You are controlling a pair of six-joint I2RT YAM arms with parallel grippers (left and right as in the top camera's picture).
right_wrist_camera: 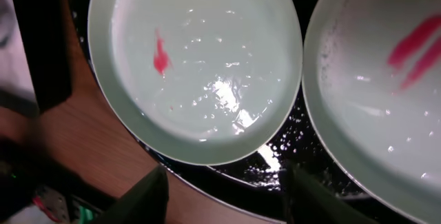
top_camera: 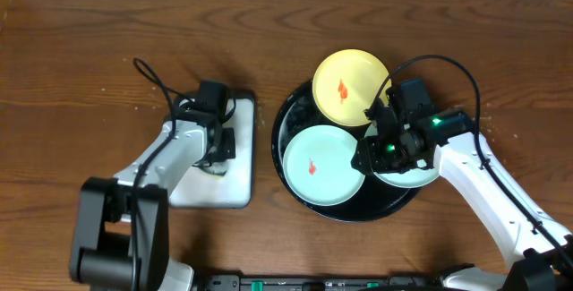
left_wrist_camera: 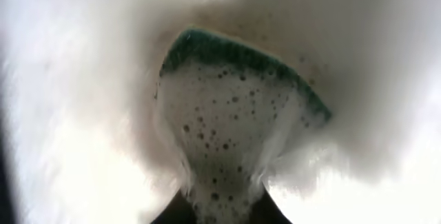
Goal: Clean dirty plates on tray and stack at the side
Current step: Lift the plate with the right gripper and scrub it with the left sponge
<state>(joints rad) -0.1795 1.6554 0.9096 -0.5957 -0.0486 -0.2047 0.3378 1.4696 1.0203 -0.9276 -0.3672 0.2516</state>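
The black round tray [top_camera: 358, 212] holds three plates. A pale yellow plate [top_camera: 349, 85] with a red smear lies at its far edge. A mint plate [top_camera: 322, 166] with a red smear lies at its left. A second mint plate [top_camera: 414, 177] lies at its right, partly hidden under my right gripper [top_camera: 380, 148]. In the right wrist view my right gripper [right_wrist_camera: 227, 196] is open and empty over the wet tray rim [right_wrist_camera: 303, 148], between the two smeared mint plates [right_wrist_camera: 200, 58] [right_wrist_camera: 372, 100]. My left gripper [left_wrist_camera: 224, 210] is shut on a soapy green-topped sponge [left_wrist_camera: 227, 127].
The white rectangular tray [top_camera: 235, 179] stands left of the black tray, with my left arm [top_camera: 179, 148] over it. Dark wood tabletop [top_camera: 89, 67] lies all around. A black cable [top_camera: 152, 76] loops behind the left arm.
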